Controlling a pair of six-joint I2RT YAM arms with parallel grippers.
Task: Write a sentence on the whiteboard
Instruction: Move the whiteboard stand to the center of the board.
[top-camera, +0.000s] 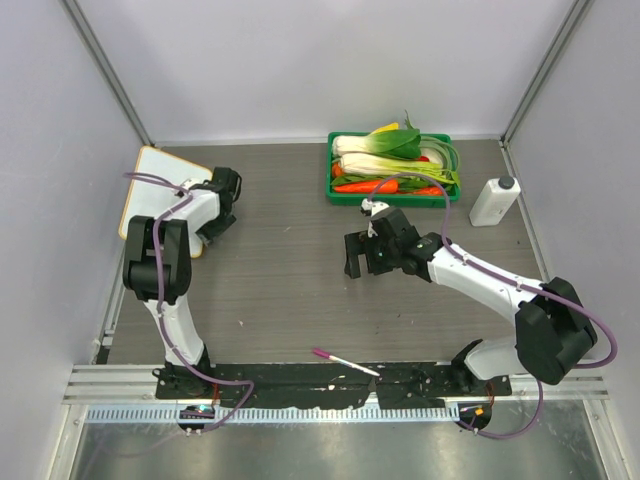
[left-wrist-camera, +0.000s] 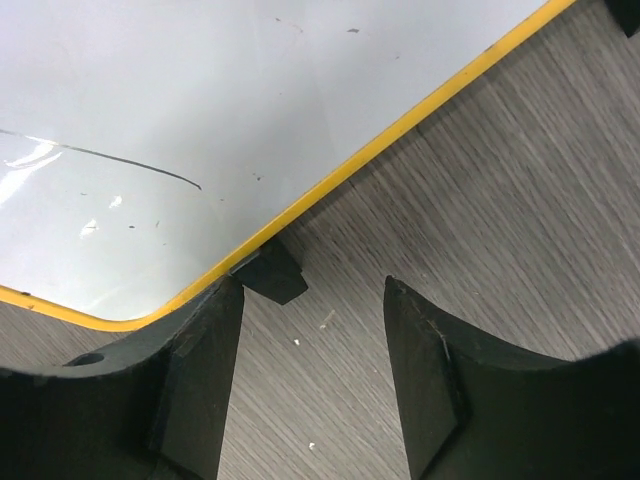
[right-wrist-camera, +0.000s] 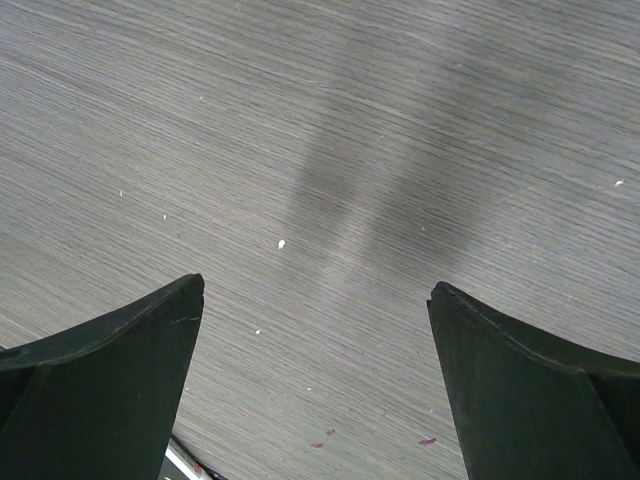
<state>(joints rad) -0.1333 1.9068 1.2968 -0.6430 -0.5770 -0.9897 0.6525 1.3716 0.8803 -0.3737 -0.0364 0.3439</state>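
Orange-rimmed and white, the whiteboard (top-camera: 160, 165) lies flat at the far left of the table (top-camera: 290, 300), partly under the left arm. The left gripper (left-wrist-camera: 315, 290) hangs at the board's edge with its fingers (left-wrist-camera: 205, 360) spread and nothing between them; one black clip foot (left-wrist-camera: 272, 272) sits just off the left fingertip. The part of the board seen by the left wrist camera carries a thin dark stroke and some specks, but no written words.

The right gripper (right-wrist-camera: 315, 290) hovers over bare table near the middle, fingers (right-wrist-camera: 120, 350) wide apart and holding nothing. A pink marker (top-camera: 345, 362) lies near the arm bases, well apart from both grippers.

This looks like the setting-up step, with writing not begun. Next, the left fingers would likely need to close on the rim to steady or draw the board inward, and the right arm must come back for the marker.
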